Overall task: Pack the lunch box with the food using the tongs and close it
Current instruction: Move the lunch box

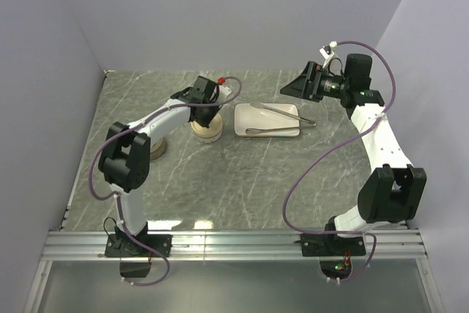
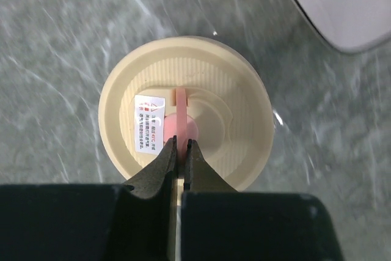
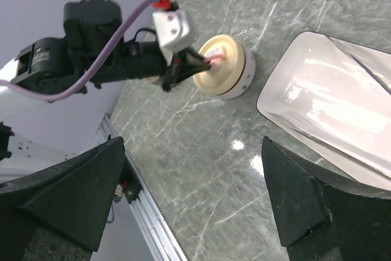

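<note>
**Top view:** The counter (image 1: 242, 174) is seen as a grey stone-look slab, white-veined and glossy. It is closed in by plain pale walls (image 1: 220, 12), with an aluminium rail (image 1: 234, 243) at the near edge. The lunch box (image 1: 207, 133), a small cream round tub, is sat left of centre under the left gripper (image 1: 207, 113). The tongs (image 1: 287, 113), a slim silver V, are laid across a white rounded-rectangle plate (image 1: 245, 116) just right of the box, one end overhanging the plate's right edge. The right gripper (image 1: 295, 87) is held apart from the plate, off its far right corner.

**Left wrist:** The lunch box (image 2: 238, 120) lid is shown as matte cream plastic, finely ribbed in straight parallel lines. A printed sticker (image 2: 149, 120) and a soft pink tab (image 2: 181, 125) are found at its centre. The left gripper (image 2: 181, 151) is closed, its black fingertips pinched on that tab. A glossy plate (image 2: 342, 4) corner is seen top right.

**Right wrist:** The right gripper (image 3: 189, 200) is spread wide with nothing held, its black wedge fingers (image 3: 73, 194) framing bare counter (image 3: 201, 151). The lunch box (image 3: 235, 71) is seen upright on its base, lid facing the left gripper (image 3: 204, 62). Strong glare is carried on the plate (image 3: 330, 108).
</note>
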`<state>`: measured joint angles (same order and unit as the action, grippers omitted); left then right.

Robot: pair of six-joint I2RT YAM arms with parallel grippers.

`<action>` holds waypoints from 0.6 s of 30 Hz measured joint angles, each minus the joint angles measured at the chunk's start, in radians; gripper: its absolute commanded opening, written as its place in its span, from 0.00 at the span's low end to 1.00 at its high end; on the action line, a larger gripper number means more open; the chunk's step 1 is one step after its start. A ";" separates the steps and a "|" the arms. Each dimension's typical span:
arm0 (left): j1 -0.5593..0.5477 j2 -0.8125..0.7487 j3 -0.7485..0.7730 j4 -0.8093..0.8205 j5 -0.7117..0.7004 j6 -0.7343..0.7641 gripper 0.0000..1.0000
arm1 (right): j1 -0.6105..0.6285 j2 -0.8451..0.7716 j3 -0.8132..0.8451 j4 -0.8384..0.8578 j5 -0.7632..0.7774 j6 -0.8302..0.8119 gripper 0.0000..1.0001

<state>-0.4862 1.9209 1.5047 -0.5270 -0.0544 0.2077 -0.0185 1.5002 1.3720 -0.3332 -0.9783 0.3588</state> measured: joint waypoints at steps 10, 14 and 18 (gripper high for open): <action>-0.002 -0.227 -0.267 -0.020 0.111 0.077 0.00 | -0.002 0.000 0.000 0.003 -0.009 0.007 1.00; -0.004 -0.317 -0.370 -0.011 0.135 0.149 0.01 | -0.002 0.000 0.000 0.004 -0.010 0.008 1.00; -0.007 -0.397 -0.467 0.029 0.132 0.241 0.03 | -0.002 0.000 -0.008 0.008 -0.010 0.009 1.00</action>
<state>-0.4931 1.5234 1.0378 -0.4984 0.0780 0.4488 -0.0204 1.5002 1.3643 -0.3248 -0.9882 0.3676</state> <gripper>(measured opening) 0.061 0.996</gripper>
